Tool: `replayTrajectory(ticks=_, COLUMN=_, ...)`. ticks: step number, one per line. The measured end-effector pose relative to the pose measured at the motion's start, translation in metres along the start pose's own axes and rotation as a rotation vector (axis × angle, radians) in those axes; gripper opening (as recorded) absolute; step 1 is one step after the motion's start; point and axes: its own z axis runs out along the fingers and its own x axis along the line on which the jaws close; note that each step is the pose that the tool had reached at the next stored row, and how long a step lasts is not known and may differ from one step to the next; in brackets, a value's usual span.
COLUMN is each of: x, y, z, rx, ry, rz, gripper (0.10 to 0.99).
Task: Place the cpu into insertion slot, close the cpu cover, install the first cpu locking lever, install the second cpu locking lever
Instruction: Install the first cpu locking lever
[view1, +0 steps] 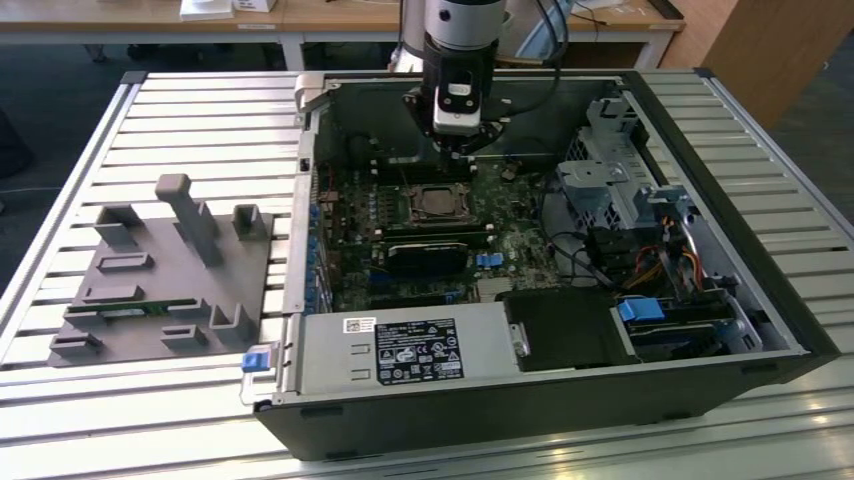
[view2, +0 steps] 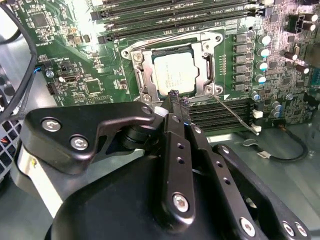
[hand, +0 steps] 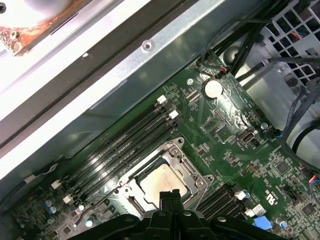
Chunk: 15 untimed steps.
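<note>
The cpu (view2: 175, 74) (hand: 162, 183) (view1: 435, 204) lies flat in the insertion slot on the green motherboard, its dull grey top showing. The cpu cover (view2: 141, 75) (hand: 187, 162), a silvery frame, lies down around it. One thin locking lever (view2: 235, 112) sticks out at an angle from a socket corner over the memory slots. A second wire lever (view2: 165, 39) runs along the opposite side of the frame. My gripper (view2: 175, 96) (hand: 171, 196) (view1: 461, 150) hovers just above the socket's edge, its black fingers pressed together with nothing between them.
The open computer case (view1: 300, 100) sits on a slatted table. Memory slots (view2: 170, 12) flank the socket. A black block (view1: 427, 255), a power supply (view1: 400, 350), a drive cage (view1: 621, 185) and cables (view1: 667, 265) crowd the case. A grey fixture (view1: 174, 270) stands at the exterior view's left.
</note>
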Motion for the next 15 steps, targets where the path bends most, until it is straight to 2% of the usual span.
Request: replayTrajectory(ticks=15, x=0.0000, y=0.0000, z=0.0000, rx=0.000, ry=0.0014, rz=-0.092, gripper=0.106)
